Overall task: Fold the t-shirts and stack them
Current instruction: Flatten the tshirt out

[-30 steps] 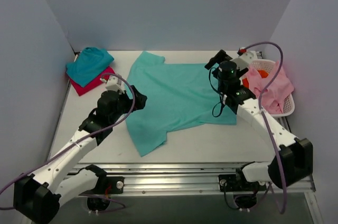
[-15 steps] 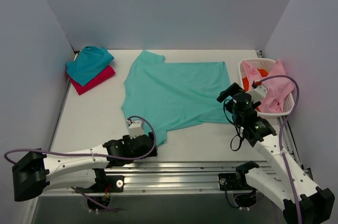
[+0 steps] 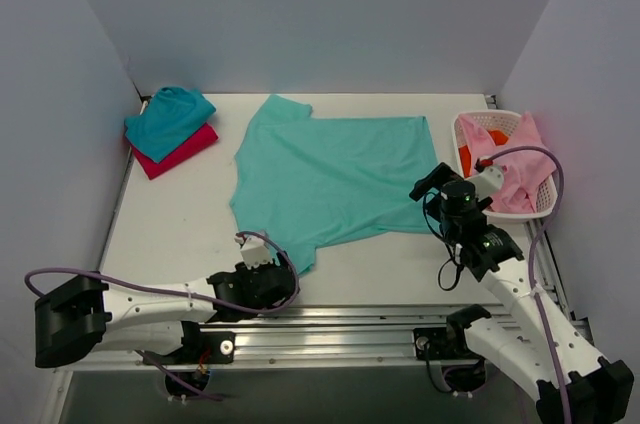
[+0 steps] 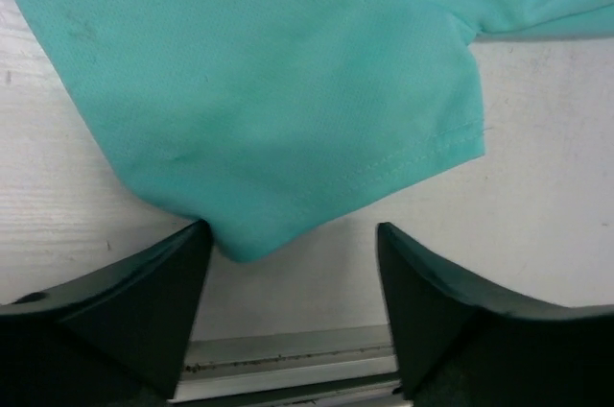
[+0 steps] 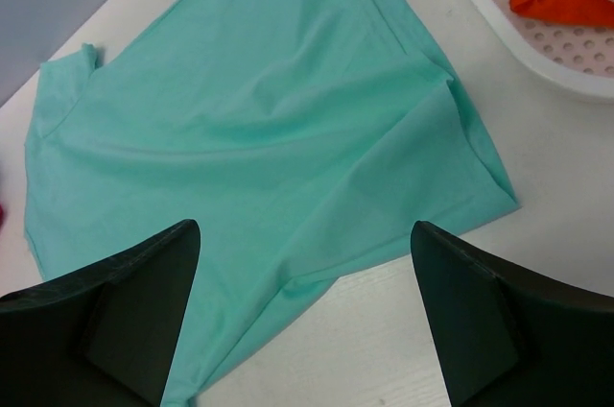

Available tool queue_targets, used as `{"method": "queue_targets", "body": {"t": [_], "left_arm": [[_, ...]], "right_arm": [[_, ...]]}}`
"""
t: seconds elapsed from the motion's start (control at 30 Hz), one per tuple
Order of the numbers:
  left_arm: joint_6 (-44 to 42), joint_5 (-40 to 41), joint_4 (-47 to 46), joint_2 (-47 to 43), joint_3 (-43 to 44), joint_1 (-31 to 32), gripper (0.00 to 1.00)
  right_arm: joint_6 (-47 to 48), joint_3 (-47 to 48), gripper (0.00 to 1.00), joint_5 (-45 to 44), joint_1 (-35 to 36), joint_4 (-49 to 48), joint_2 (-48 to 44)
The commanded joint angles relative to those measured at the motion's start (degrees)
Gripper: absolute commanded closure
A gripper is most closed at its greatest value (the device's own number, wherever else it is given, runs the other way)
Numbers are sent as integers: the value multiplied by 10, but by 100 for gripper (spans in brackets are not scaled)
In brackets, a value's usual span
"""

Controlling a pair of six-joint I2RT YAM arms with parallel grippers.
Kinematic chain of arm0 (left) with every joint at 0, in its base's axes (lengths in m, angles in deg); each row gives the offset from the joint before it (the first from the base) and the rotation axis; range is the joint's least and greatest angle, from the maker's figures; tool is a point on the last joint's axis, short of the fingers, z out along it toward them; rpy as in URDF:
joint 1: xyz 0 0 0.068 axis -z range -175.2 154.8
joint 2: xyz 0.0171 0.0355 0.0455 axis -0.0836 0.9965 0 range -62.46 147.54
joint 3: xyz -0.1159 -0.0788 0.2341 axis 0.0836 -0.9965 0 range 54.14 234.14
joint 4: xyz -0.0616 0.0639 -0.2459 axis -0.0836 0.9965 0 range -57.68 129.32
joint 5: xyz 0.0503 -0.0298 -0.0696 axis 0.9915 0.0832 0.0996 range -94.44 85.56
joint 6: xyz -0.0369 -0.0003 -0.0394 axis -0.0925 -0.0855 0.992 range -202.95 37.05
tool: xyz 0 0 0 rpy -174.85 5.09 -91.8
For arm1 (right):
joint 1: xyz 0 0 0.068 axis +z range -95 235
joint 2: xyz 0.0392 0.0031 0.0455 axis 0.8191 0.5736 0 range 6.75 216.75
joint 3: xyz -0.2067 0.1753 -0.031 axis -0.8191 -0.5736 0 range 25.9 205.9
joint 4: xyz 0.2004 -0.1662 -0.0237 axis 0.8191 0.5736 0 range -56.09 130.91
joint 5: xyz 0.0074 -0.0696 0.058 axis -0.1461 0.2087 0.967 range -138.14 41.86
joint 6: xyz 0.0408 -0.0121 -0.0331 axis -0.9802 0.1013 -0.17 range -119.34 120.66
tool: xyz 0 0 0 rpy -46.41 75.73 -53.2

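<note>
At the far left corner of the white surface (image 3: 170, 224), a darker teal t-shirt (image 3: 168, 122) lies folded on top of a magenta-red t-shirt (image 3: 182, 154), whose edge shows beneath it on the near side.

The left arm lies low along the near edge. Its left claw (image 3: 262, 279) stands open at the near sleeve (image 3: 290, 252) of the light mint-green t-shirt (image 3: 330, 179). In the left wrist view the rounded corner of that sleeve (image 4: 288, 138) sits between the spread fingers (image 4: 144, 301), and the left finger's tip is right at the cloth's edge.

The mint-green shirt is spread flat in the middle of the surface, its other sleeve pointing to the far side, with a few soft wrinkles near its right hem.

The right claw (image 3: 432, 184) is also open and grips nothing. It hangs over the shirt's near right corner (image 5: 480, 186).

At the right edge stands a white lattice basket (image 3: 545, 209) holding pink cloth (image 3: 515, 169) and orange cloth (image 3: 468, 156).
</note>
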Motion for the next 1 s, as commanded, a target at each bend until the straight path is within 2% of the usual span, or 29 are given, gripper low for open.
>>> {"method": "queue_targets", "body": {"t": [0.0,0.03,0.07,0.2,0.27,0.4,0.53,0.73,0.9,0.97], "left_arm": [[52,19,-9,21,-37,-2,26],[51,31,-10,22,-37,-4,35],[48,37,-11,22,-32,-7,55],[4,54,-8,9,-17,-58,98],[-31,38,-39,-1,-22,-91,98],[-138,-29,-109,-41,-51,-223,98],[-185,-65,-138,-41,-52,-291,98],[-217,-115,-221,64,-25,-340,98],[-221,-146,-282,130,-12,-350,98],[-224,-149,-289,134,-11,-350,98]], "right_arm": [[-12,-40,13,39,2,-55,53],[-16,-49,13,49,3,-70,67],[-19,-56,13,63,3,-83,82],[-32,-73,13,61,1,-132,153],[-34,-73,13,52,-1,-135,166],[-34,-75,13,26,-8,-133,175],[-34,-77,13,6,-13,-121,173],[-39,-96,14,0,-23,-128,182],[-43,-118,20,26,-21,-153,199],[-42,-125,26,25,-22,-161,198]]}}
